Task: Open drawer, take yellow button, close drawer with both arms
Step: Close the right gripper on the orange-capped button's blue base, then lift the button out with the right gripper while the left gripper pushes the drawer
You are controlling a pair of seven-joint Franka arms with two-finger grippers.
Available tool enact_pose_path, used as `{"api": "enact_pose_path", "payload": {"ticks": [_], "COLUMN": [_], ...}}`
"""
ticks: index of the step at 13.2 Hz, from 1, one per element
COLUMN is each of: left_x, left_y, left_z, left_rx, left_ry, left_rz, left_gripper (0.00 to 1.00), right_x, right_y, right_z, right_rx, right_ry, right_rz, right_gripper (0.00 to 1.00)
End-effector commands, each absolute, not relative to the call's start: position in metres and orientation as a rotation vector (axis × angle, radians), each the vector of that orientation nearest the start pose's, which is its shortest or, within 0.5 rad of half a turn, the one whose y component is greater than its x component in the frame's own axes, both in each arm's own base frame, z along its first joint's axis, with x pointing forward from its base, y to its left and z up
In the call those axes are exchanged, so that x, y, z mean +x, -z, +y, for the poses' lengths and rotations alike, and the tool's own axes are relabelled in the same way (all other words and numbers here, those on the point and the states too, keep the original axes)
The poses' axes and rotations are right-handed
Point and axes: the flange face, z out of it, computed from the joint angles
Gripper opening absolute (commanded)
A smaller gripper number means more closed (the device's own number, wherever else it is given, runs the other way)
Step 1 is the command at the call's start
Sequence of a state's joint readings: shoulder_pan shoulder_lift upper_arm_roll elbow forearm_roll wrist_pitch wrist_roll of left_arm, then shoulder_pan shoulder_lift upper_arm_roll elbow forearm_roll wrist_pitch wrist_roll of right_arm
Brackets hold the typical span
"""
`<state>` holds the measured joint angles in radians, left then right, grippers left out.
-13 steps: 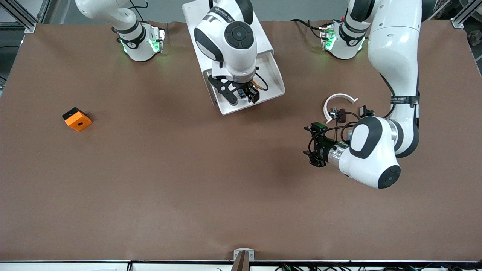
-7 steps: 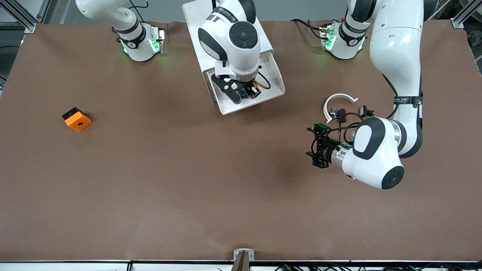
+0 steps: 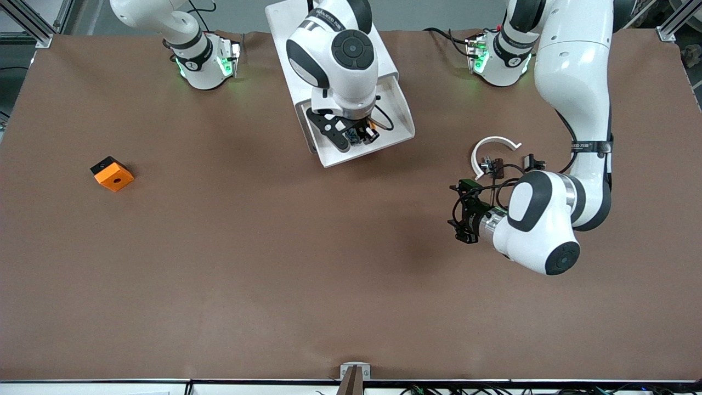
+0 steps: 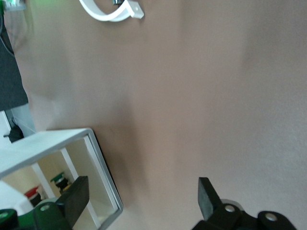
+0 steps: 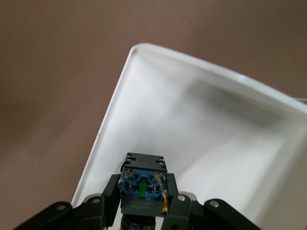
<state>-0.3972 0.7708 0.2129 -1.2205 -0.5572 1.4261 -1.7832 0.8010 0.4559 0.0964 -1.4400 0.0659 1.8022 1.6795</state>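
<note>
Yellow-capped push button with black body and blue base (image 5: 143,187), we see, sits clamped in our right gripper (image 3: 363,136) over the open white drawer (image 3: 402,112), while our left gripper (image 3: 462,214) waits open above bare brown tabletop (image 3: 247,263).

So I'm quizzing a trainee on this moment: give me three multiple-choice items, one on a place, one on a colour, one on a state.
1. The right gripper is over:
A. the open drawer
B. the orange block
C. the white arc

2. The table cover is:
A. green
B. brown
C. white

3. The left gripper is:
A. shut on the button
B. shut, empty
C. open

Key:
1 A, the right gripper hangs inside the tray.
2 B, brown throughout.
3 C, its fingers stand wide apart over bare table.
</note>
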Motion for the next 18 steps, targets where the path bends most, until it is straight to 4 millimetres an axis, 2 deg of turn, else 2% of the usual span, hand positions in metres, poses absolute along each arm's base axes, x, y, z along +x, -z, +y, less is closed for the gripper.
{"api": "enact_pose_path", "payload": {"ticks": [1,3,4,7,8,10,11,12,14,16,17,18], "left_x": [0.649,0.647,0.645,0.636,0.632,0.627,0.622,0.619,0.612,0.602,0.590,0.581], "left_y": [-0.290,-0.289,-0.291,-0.298,-0.300,-0.305,-0.306,-0.309,-0.326,-0.355,-0.364,-0.373], "left_z": [-0.225,-0.231,-0.239,-0.270,-0.280,-0.302,-0.322,-0.333,-0.349,-0.363,-0.380,-0.387], "left_rx": [2.239,2.257,2.291,2.407,2.438,2.489,2.521,2.547,2.681,2.812,2.875,2.911], "left_ry": [1.031,1.025,0.999,0.860,0.828,0.741,0.685,0.643,0.600,0.597,0.609,0.613], "left_rz": [2.338,2.330,2.321,2.282,2.268,2.220,2.181,2.139,1.907,1.571,1.384,1.255], "left_gripper": [1.00,1.00,1.00,1.00,1.00,1.00,1.00,1.00,1.00,1.00,1.00,1.00], "right_x": [0.456,0.479,0.490,0.526,0.539,0.573,0.585,0.595,0.615,0.631,0.637,0.639], "right_y": [-0.458,-0.478,-0.480,-0.518,-0.527,-0.531,-0.533,-0.528,-0.515,-0.478,-0.458,-0.439], "right_z": [0.504,0.471,0.454,0.378,0.348,0.278,0.248,0.219,0.163,0.106,0.077,0.056], "right_rx": [-2.983,-3.051,-3.092,-3.142,-3.152,-3.138,-3.128,-3.141,-3.177,-3.167,-3.163,-3.157], "right_ry": [-0.261,-0.305,-0.337,-0.371,-0.371,-0.399,-0.393,-0.388,-0.383,-0.369,-0.338,-0.317], "right_rz": [1.168,1.032,0.934,0.582,0.465,0.248,0.134,0.045,-0.079,-0.177,-0.223,-0.241], "right_gripper": [0.20,0.20,0.20,0.20,0.20,0.21,0.21,0.21,0.22,0.23,0.24,0.25]}}
